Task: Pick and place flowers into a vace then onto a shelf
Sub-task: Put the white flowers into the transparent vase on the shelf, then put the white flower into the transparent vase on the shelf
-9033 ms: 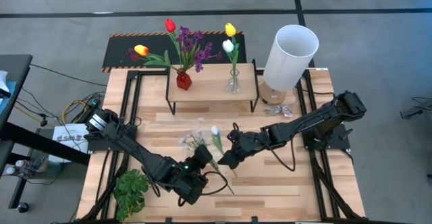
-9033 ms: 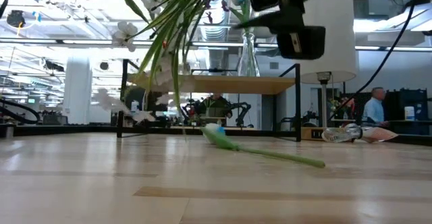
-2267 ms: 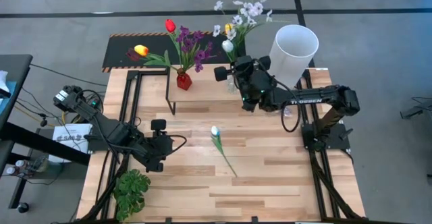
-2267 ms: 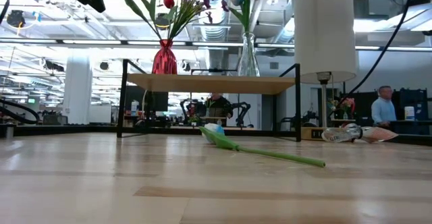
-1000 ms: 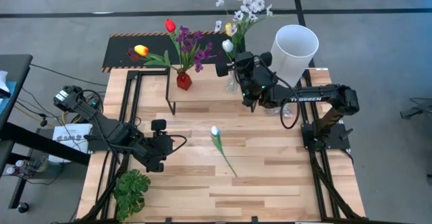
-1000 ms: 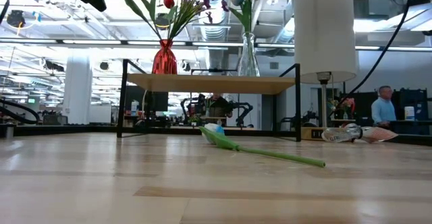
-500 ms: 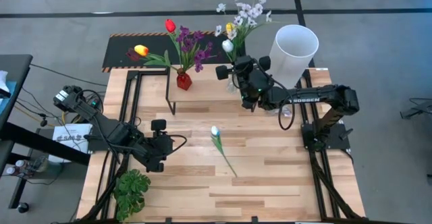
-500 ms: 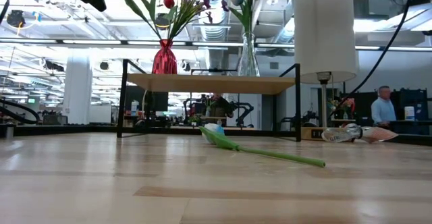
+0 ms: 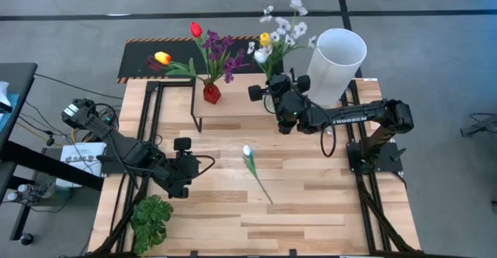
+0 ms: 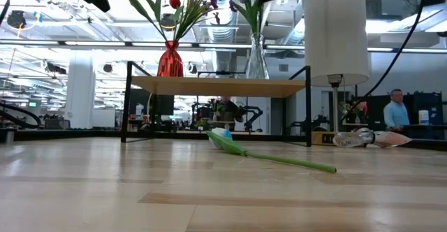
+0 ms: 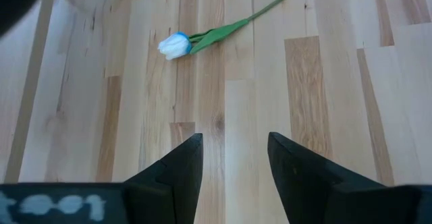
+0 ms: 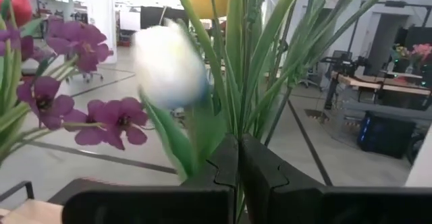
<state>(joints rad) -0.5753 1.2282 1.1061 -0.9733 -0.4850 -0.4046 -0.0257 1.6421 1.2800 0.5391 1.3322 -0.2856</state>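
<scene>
1. Green stems of a small white blossom sprig [image 9: 284,19] are seen pinched between the fingers of the right gripper [image 9: 273,88], which is poised above the clear glass vase [image 10: 256,56] standing on the shelf [image 9: 245,99].
2. The step in hand is judged to be the insertion of this sprig into the clear vase, where a white tulip [image 12: 169,63] and a yellow tulip [image 9: 264,38] are already standing.
3. The next move is judged to call for the stems to be lowered straight into the narrow vase mouth, then let go without the vase being tipped.
4. The right gripper is clamped fully on the stems, as shown in its wrist view [image 12: 237,158].
5. The left gripper [image 9: 182,144] is held near the table's left front, its fingers [image 11: 177,166] parted with nothing between them.
6. One white tulip with a long stem [image 9: 254,167] is left lying on the tabletop [image 9: 326,203], well apart from both grippers.
7. A red vase [image 9: 211,92] with other flowers is already set on the shelf.
</scene>
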